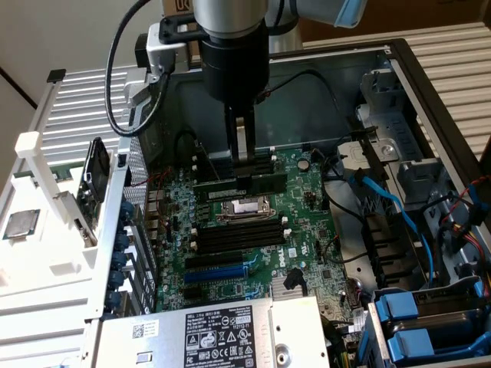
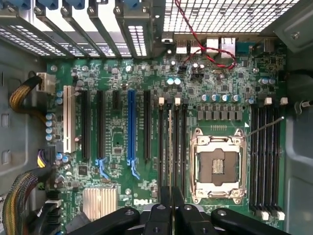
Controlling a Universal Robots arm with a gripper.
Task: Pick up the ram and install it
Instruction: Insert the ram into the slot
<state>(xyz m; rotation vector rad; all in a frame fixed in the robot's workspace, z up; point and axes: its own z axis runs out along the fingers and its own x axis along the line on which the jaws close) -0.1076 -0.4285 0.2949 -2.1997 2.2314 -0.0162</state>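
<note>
Gripper: the gripper [image 1: 244, 161] hangs straight down from the arm into the open computer case [image 1: 399, 57], low over the motherboard [image 1: 307, 230].
Jaws: almost together, clamped on the upper edge of the ram near the middle of its length. In the wrist view the two dark fingers [image 2: 165, 198] sit one on each face of the stick.
Ram: the ram [image 1: 219, 186] stands on its long edge, level, running parallel to the memory slots.
Ram, wrist view: seen edge-on as a thin pale line, it lies in line with one of the inner slots of the four-slot bank [image 2: 183, 142].
Seating: I cannot tell whether the stick is pressed home or just above the slot.
CPU socket: the metal-framed socket [image 2: 219, 166] lies just beside that bank, between it and a second slot bank [image 2: 266, 161].
Expansion slots: the blue slot [image 2: 130, 127] and its black neighbours lie on the bank's other side.
Processor chip: a silver-topped chip [image 1: 19, 222] lies outside the case at the exterior view's left, well apart from the ram.
Power supply: a labelled grey box [image 1: 207, 337] sits at the case's near edge in the exterior view.
</note>
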